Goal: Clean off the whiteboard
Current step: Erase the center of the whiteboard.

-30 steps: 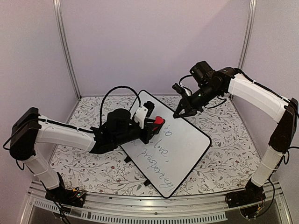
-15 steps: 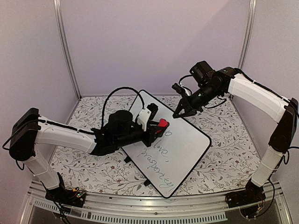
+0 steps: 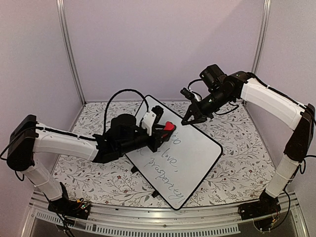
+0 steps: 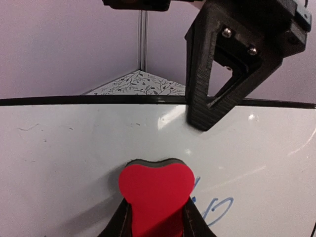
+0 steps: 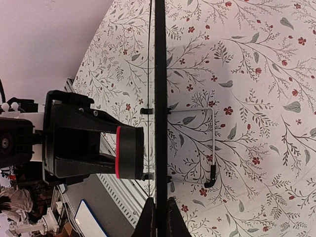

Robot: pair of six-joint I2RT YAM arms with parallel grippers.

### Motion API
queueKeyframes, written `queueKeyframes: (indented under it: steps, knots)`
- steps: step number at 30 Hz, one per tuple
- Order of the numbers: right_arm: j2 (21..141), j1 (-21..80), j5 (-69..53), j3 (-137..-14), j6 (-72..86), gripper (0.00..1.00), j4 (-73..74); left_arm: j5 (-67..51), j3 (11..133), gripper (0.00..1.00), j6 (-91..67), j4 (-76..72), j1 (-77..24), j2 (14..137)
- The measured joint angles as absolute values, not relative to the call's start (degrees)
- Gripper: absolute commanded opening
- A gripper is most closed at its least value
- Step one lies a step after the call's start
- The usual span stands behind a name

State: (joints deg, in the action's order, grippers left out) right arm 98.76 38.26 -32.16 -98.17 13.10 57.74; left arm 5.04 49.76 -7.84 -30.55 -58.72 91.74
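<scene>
On floral-print table (image 3: 247, 163), lilac walls (image 3: 163, 44): whiteboard (image 3: 195, 153); L fingers (image 4: 195, 227) clamp red eraser (image 4: 155, 190), R fingers (image 5: 146, 222) clamp its rim.

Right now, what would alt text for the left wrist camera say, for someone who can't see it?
A red heart-shaped eraser, pinched in the left gripper, faces the whiteboard just beside some blue handwriting. The right gripper clamps the board's far rim.

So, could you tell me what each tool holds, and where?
The left tool holds the red heart-shaped eraser by its narrow end; the right tool grips the whiteboard by its rim.
</scene>
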Motion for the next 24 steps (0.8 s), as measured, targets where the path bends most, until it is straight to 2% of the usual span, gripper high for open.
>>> queueKeyframes:
  steps: [10,24]
  knots:
    - [98.76,38.59,-32.27,-97.71,12.99,0.0,57.21,5.45,48.25,0.0,-8.25,-30.22,-54.52,80.86]
    - [98.74,38.63,-30.98,-97.71,12.32,0.0,57.21,7.16,38.92,0.0,-8.84,-37.21,-55.48,80.38]
